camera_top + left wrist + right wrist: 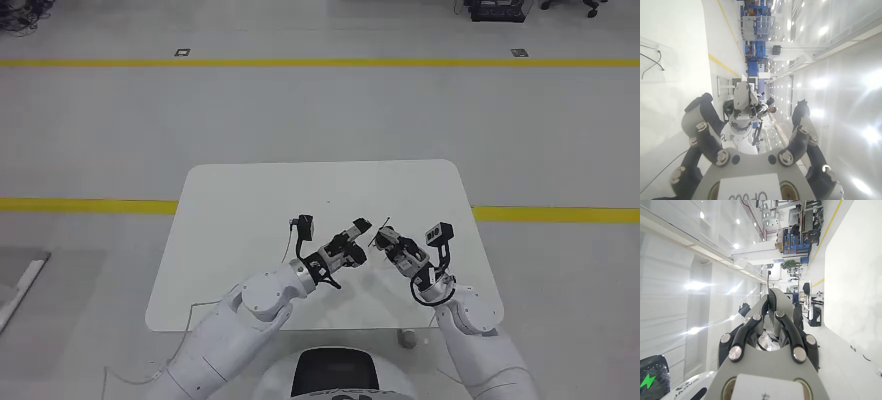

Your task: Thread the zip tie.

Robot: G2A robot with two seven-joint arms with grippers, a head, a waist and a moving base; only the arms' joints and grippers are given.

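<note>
Thin black zip tie (768, 281), seemingly, between right jaws' ribbed pads (772, 306).

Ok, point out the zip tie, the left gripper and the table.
zip tie (768, 281), right wrist view, upper strap.
left gripper (753, 100), left wrist view, between fingertips.
table (250, 200), top view, bare surface.

The top camera sits high above the arms and looks straight down, taking in the whole white rounded-corner counter (250, 200) and the pale floor (320, 120) with its yellow painted lines (320, 63). The left wrist camera sits close behind the left arm's black and grey fingers (704, 117), rolled sideways, facing the right arm's grey gripper (743, 92) and the hall beyond. The right wrist camera, equally close behind the right arm's fingers (775, 302) and also rolled, faces along the counter's edge into the hall. All three views share a yellow floor line.
</note>
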